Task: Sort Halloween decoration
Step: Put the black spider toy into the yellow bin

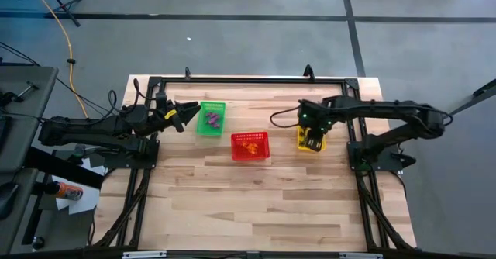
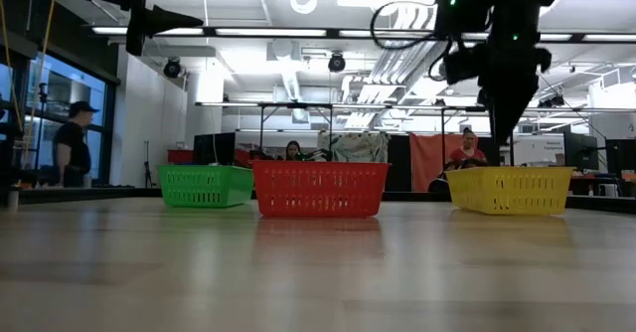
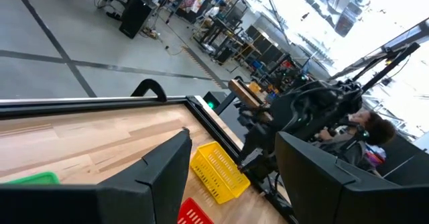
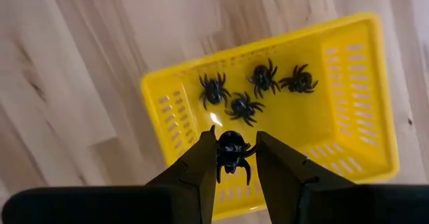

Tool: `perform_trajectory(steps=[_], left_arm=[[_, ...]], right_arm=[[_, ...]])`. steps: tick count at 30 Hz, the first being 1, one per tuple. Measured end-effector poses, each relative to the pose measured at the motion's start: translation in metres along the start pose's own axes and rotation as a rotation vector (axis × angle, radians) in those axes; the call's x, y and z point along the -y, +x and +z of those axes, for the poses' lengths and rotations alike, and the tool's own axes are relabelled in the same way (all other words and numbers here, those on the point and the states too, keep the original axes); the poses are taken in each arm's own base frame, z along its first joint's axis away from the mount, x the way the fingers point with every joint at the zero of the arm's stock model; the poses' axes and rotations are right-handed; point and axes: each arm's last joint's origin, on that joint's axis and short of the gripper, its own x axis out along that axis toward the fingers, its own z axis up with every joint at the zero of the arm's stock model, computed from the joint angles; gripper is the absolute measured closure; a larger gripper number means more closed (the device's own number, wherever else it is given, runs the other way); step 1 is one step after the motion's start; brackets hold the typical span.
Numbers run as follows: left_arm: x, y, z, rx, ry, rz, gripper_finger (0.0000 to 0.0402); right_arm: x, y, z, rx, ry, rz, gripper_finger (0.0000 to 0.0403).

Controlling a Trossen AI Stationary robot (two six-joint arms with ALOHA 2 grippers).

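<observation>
Hovering above yellow basket [image 4: 348,103]: right gripper [image 4: 233,158], fingers pinching black spider [image 4: 232,150]. Four more black spiders [image 4: 242,107] lie inside same basket. Red basket [image 1: 251,146] beside it holds orange bits; green basket [image 1: 211,118] beyond, purple bits. Left gripper [image 1: 186,116] beside green basket, jaws wide, holding nothing.

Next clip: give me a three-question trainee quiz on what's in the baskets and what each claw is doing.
1. True or false: the right claw holds a black spider over the yellow basket.
2. How many spiders already lie in that basket?
3. Which basket holds the purple trinkets: A green basket, B red basket, C yellow?

Key: 1 true; 2 four; 3 A. The left claw hangs open beside the green basket.
</observation>
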Motion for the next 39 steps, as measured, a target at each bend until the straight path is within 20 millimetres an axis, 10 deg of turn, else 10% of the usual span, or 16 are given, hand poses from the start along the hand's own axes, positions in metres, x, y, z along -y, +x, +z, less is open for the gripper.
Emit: perform_trajectory(steps=[10,24,39], left_arm=[[-0.001,0.000,-0.001,-0.007,0.006,0.006,0.0195],[-0.003,0.000,-0.003,-0.030,0.021,0.026,0.0195],[-0.003,0.000,-0.003,-0.034,0.075,0.021,0.0195]], right_arm=[[0.003,0.024,0.009,-0.095,0.003,-0.093,0.0303],[0.003,0.024,0.009,-0.097,0.021,-0.110,0.0147],[-0.024,-0.057,0.009,0.391,0.342,0.089,0.0142]])
